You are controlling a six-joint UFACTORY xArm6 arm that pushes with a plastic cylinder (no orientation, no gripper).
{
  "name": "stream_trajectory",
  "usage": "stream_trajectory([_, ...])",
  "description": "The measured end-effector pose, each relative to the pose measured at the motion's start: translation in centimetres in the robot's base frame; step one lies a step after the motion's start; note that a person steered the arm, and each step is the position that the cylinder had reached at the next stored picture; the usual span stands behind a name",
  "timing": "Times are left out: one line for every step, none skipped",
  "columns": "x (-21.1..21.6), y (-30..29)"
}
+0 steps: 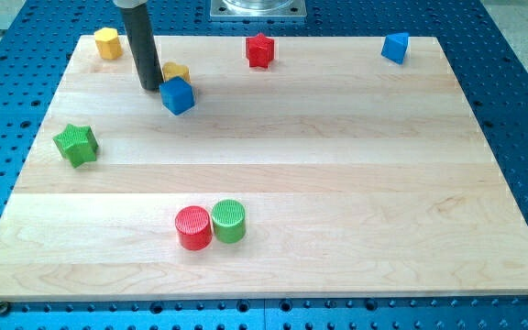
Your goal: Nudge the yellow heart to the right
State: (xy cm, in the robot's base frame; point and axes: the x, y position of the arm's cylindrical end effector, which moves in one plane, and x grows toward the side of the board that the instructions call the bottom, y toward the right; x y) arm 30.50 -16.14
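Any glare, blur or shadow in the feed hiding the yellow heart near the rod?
Camera view: even lighting, sharp focus, soft short shadows, no glare on the board. The yellow heart is partly hidden by the blue cube, not by shadow; my tip sits just to its left in the view.

One camera, high front view.
We look down at a slant over the whole wooden board (273,174), its far edge at the view's top.

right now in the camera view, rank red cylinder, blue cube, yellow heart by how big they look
1. red cylinder, though it sits nearest the view's bottom, so nearness may inflate it
2. blue cube
3. yellow heart, partly hidden behind the cube
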Motion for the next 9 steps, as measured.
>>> stream_trajectory([0.0,0.0])
stream_trajectory([0.0,-0.2])
stream_trajectory([0.0,-0.2])
stream_trajectory([0.0,-0.2])
stream_trajectory([0.0,-0.2])
stream_trajectory([0.1,-1.1])
stream_trajectory([0.0,-1.1])
stream_trajectory([3.5,-1.1])
stream_trajectory([4.8,-1.4])
